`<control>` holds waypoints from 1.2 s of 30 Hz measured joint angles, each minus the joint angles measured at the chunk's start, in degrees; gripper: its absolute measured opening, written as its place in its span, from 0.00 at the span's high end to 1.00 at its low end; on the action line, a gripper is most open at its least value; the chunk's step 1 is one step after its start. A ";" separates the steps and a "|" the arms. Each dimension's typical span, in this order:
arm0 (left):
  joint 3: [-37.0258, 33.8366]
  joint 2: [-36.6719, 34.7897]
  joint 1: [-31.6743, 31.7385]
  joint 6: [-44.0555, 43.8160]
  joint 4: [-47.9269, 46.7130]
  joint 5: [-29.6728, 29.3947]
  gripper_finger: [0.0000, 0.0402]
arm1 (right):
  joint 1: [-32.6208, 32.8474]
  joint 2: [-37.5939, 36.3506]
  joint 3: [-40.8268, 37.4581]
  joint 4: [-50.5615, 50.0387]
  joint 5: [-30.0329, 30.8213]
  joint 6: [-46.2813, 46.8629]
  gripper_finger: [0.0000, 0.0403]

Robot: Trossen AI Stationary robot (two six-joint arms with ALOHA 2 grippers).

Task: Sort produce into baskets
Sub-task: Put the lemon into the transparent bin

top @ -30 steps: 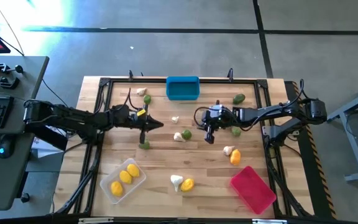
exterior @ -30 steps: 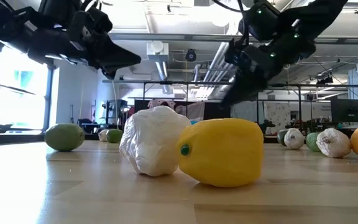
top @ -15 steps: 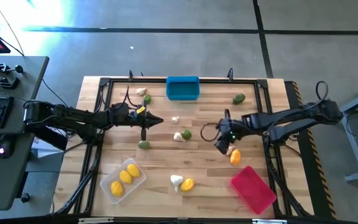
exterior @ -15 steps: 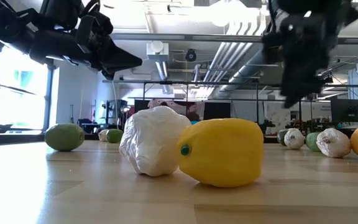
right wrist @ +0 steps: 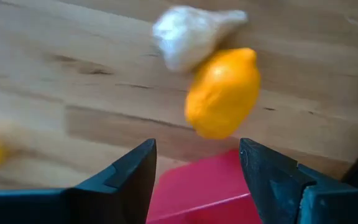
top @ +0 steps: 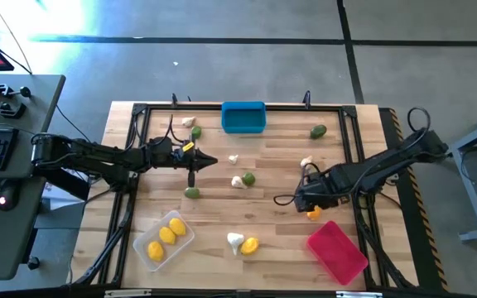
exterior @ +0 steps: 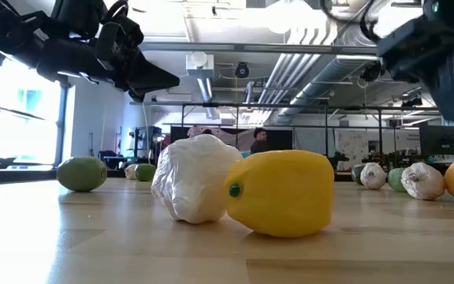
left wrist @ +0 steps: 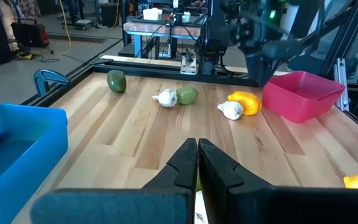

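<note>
Crowding orange lemon (right wrist: 223, 93), garlic bulb (right wrist: 188, 32), red basket (right wrist: 210, 190)

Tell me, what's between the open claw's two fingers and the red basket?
In the right wrist view, only bare wooden table lies between the right gripper and the red basket. The orange lemon and garlic bulb sit farther off.

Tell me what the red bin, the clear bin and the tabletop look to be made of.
Red bin: looks like molded plastic, an even opaque colour with a smooth rim and a slight sheen. Clear bin: probably thin translucent plastic, since the lemons inside show through its walls. Tabletop: wood planks, with visible grain, seams between boards and a matte light finish.
</note>
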 joint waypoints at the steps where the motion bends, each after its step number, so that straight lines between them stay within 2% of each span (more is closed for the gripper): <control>1: 0.00 0.00 0.00 0.19 -0.04 0.00 1.00 | -0.04 0.75 -0.24 -0.16 -0.23 0.58 0.45; 11: 0.00 0.00 0.00 0.56 -0.89 -0.02 1.00 | -2.31 8.11 -0.22 -1.77 0.75 1.13 0.45; 22: 0.02 0.00 0.00 0.55 -1.68 0.00 1.00 | -2.31 12.47 -0.22 -1.77 1.84 1.24 0.45; 30: 0.02 0.00 0.00 0.38 -1.79 0.00 1.00 | -2.31 13.36 -0.22 -0.49 1.84 -0.16 0.45; 36: 0.02 0.00 0.00 -0.75 -2.30 0.00 1.00 | -2.37 13.07 -2.29 2.13 0.71 -0.87 0.52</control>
